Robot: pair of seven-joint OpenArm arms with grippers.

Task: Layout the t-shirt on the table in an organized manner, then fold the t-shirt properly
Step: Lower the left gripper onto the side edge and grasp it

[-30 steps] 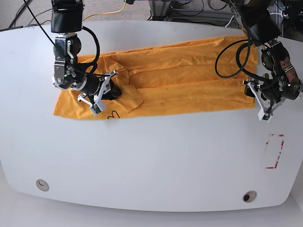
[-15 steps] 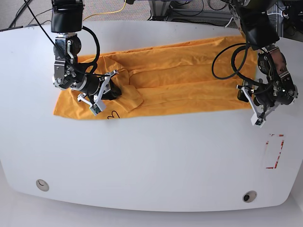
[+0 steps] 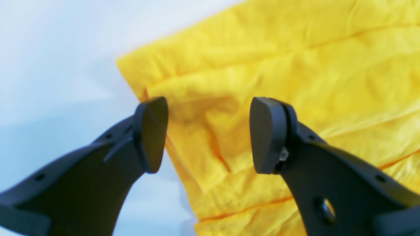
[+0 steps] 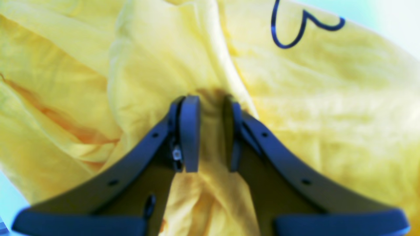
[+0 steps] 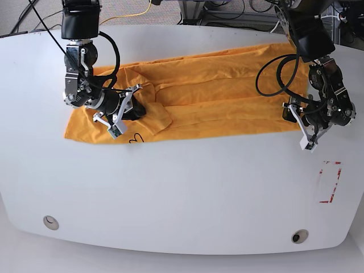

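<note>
The orange-yellow t-shirt [image 5: 216,96] lies as a long wrinkled band across the far half of the white table [image 5: 187,193]. In the right wrist view my right gripper [image 4: 211,131] is shut on a raised fold of the t-shirt [image 4: 328,108], near the black script [image 4: 295,29]. In the base view that right gripper [image 5: 132,109] sits at the garment's left end. My left gripper [image 3: 210,134] is open, its dark pads either side of the t-shirt [image 3: 295,65] at its corner. In the base view the left gripper [image 5: 297,128] hovers at the shirt's right front corner.
A red-marked rectangle [image 5: 330,182] lies on the table right of centre, near the left arm. Two round grommet holes [image 5: 51,222] [image 5: 300,236] sit along the front edge. Cables [image 5: 136,11] run behind the table's far edge.
The left gripper has shifted inward from the table's right side to the shirt's right front corner. The right gripper stays shut on the same fold.
</note>
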